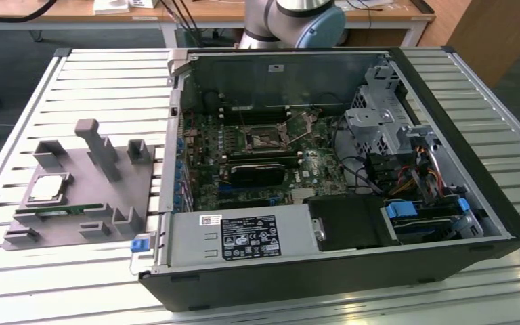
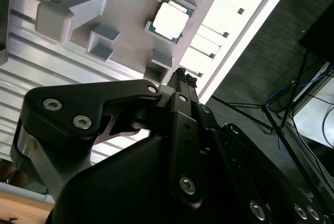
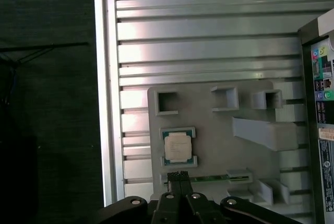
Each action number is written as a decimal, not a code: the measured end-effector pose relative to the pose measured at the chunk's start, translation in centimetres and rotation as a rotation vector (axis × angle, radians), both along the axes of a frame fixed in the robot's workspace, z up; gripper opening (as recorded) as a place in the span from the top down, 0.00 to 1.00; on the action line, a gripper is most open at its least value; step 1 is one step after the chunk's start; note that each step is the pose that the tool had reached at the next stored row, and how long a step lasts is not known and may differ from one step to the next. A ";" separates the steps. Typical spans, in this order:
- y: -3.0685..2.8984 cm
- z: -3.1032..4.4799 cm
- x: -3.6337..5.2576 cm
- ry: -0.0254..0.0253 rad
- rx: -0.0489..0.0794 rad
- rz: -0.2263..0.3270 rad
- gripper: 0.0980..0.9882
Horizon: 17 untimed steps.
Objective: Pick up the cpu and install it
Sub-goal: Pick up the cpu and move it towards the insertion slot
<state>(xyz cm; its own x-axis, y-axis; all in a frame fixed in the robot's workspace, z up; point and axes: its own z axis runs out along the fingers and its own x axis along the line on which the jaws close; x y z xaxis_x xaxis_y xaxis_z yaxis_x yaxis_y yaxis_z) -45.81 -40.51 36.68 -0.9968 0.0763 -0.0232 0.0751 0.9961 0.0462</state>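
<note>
Overhead, the hand hangs pinched together, gripping nothing. The cpu lies flat on the grey tray among upright posts, near the memory stick; the open computer case stands alongside.

Arm cropped at exterior view's edge; memory stick partly behind jaws.

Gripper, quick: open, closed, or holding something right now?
Gripper: closed, holding nothing; the cpu lies on the tray.
</note>
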 end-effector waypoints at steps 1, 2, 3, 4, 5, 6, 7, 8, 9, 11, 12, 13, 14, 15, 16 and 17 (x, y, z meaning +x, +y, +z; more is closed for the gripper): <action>0.00 -0.07 0.00 0.0000 0.000 0.000 0.99; 0.00 -0.15 0.00 0.0000 0.000 0.000 0.99; 0.00 -0.22 0.00 -0.0001 0.000 0.000 0.99; 0.00 -0.29 0.00 -0.0001 0.000 0.000 0.99; 0.00 -0.38 0.00 -0.0001 0.000 0.000 0.99; -0.01 -0.46 0.00 -0.0001 0.000 0.000 0.99; -0.01 -0.54 0.00 -0.0001 0.001 0.000 0.99; -0.02 -0.63 0.00 -0.0001 0.001 0.000 0.99; -0.02 -0.73 0.00 -0.0001 0.001 0.000 0.99; -0.03 -0.93 -0.01 0.0000 0.001 0.000 0.99; -0.04 -1.03 0.00 -0.0001 0.002 0.000 0.99; -0.05 -1.13 0.00 -0.0001 0.002 0.000 0.99; -0.06 -1.24 0.00 0.0000 0.002 0.000 0.98; -0.08 -1.36 0.00 -0.0001 0.003 0.000 0.93; -0.09 -1.50 0.00 -0.0001 0.003 0.000 0.85; -0.10 -1.66 -0.01 -0.0001 0.004 0.000 0.85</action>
<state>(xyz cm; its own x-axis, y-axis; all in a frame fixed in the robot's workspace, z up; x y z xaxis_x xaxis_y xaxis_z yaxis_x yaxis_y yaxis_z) -45.82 -40.61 35.02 -0.9968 0.0763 -0.0230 0.0751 0.9959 0.0498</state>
